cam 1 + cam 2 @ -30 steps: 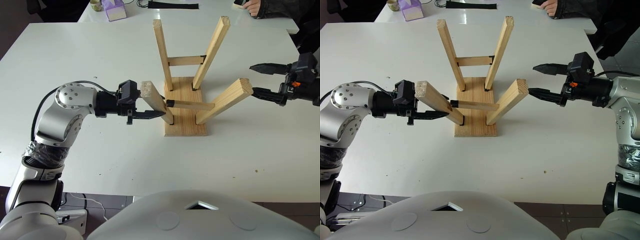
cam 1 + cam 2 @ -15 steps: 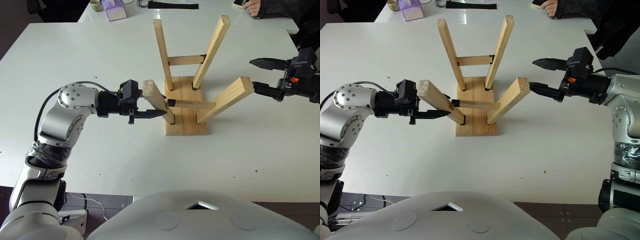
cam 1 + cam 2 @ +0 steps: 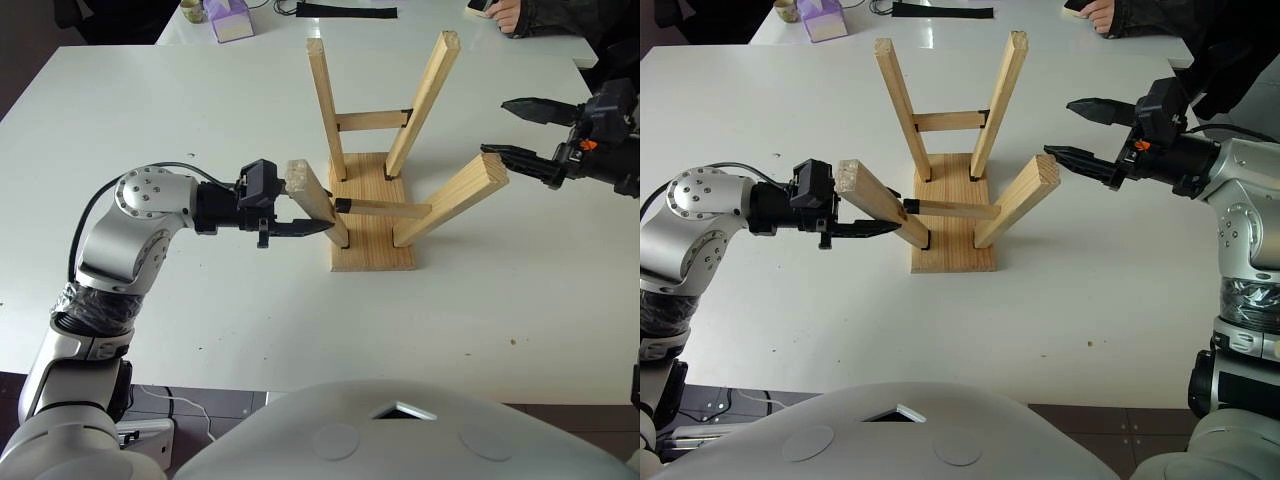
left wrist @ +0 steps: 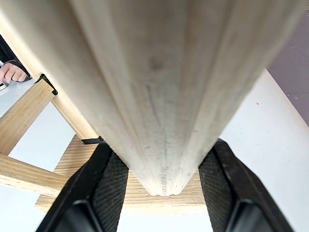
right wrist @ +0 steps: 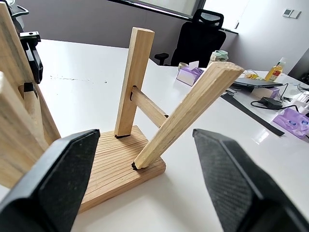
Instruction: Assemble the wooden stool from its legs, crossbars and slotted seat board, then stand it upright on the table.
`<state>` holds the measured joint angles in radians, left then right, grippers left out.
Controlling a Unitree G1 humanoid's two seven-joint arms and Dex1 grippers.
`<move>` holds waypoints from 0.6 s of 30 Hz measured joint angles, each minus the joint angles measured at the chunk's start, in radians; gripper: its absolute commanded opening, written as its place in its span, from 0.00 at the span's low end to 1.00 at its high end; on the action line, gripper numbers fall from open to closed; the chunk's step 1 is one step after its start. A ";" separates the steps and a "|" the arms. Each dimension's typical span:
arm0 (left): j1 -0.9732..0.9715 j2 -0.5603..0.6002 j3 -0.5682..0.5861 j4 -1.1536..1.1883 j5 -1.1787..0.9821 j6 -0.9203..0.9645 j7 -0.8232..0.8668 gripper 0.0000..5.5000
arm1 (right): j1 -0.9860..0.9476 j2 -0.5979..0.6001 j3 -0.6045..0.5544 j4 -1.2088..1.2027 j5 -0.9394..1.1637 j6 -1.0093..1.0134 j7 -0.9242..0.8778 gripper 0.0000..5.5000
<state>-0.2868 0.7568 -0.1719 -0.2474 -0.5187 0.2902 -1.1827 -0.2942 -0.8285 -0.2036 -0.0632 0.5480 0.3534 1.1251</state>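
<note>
While left claw (image 3: 306, 221) clamps a leg (image 3: 300, 186), right claw (image 3: 497, 126) gapes.

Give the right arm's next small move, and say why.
Probably ease the right gripper away from the leaning right leg, toward the back of the table, jaws still open: the left gripper clamps the left leg, while this one stands ungripped, tilted outward.

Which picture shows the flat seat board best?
The left eye view: you look down on the whole seat board with all four legs in it. The right eye view shows the same. The right wrist view shows one slatted end, the left wrist view a strip behind a leg.
</note>
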 measured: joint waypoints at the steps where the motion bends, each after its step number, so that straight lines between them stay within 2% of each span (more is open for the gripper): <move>1: 0.000 0.000 0.000 0.000 0.000 0.000 0.001 0.37 | -0.003 0.007 -0.001 -0.003 0.000 0.005 -0.024 0.65; 6: -0.004 -0.002 -0.006 -0.009 0.005 0.005 0.015 0.37 | -0.130 0.072 -0.048 -0.015 0.011 0.078 -0.254 0.65; 18: -0.046 0.001 -0.046 -0.009 0.039 0.024 0.038 0.37 | -0.068 0.126 -0.079 -0.251 0.178 0.168 -0.309 0.65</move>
<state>-0.3333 0.7582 -0.2178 -0.2560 -0.4795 0.3139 -1.1449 -0.3621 -0.7027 -0.2826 -0.3147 0.7261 0.5210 0.8156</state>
